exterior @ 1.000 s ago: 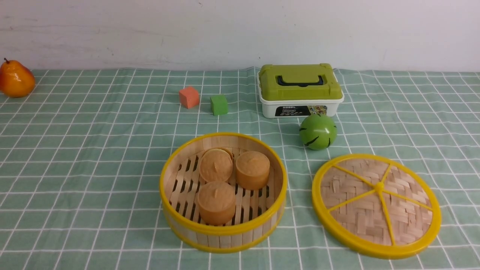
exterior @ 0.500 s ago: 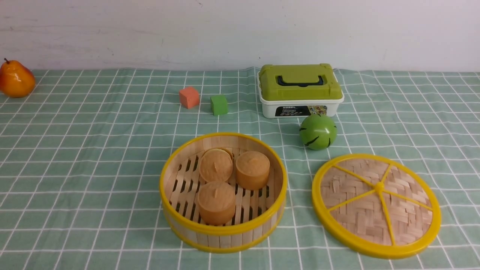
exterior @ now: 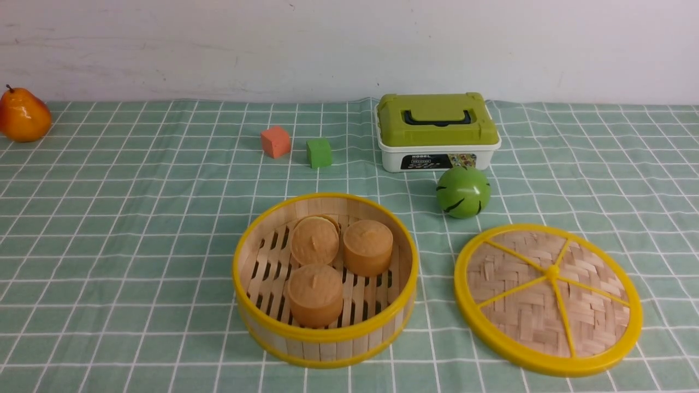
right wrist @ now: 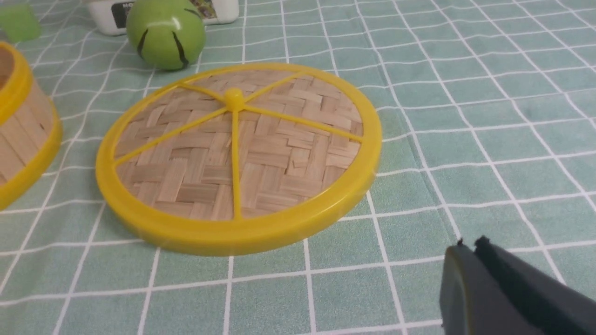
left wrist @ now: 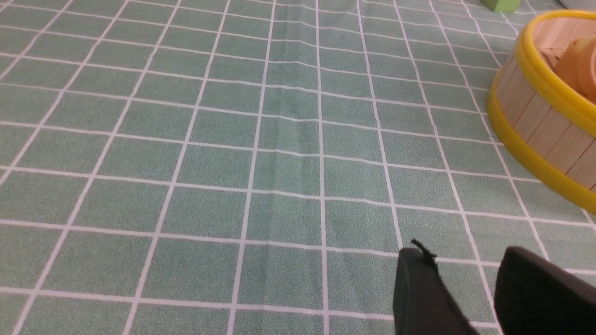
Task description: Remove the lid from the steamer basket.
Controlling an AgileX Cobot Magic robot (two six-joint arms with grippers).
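The lid (exterior: 548,299) is lying flat on the surface (exterior: 136,218), just beside the open steamer basket (exterior: 325,279) on its right, so the task looks finished. Left fingers (left wrist: 419,293) are sitting apart; right fingers (right wrist: 465,288) are pressed together, both holding nothing.

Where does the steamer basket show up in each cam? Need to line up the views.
Front view: steamer basket sits low in the middle, open, three buns inside.
Left wrist view: only a curved piece of its wall and yellow rims at the right edge.
Right wrist view: a sliver of wall and rim at the left edge, beside the lid.
Shared landmark: the green cube, at the picture edge in both wrist views.
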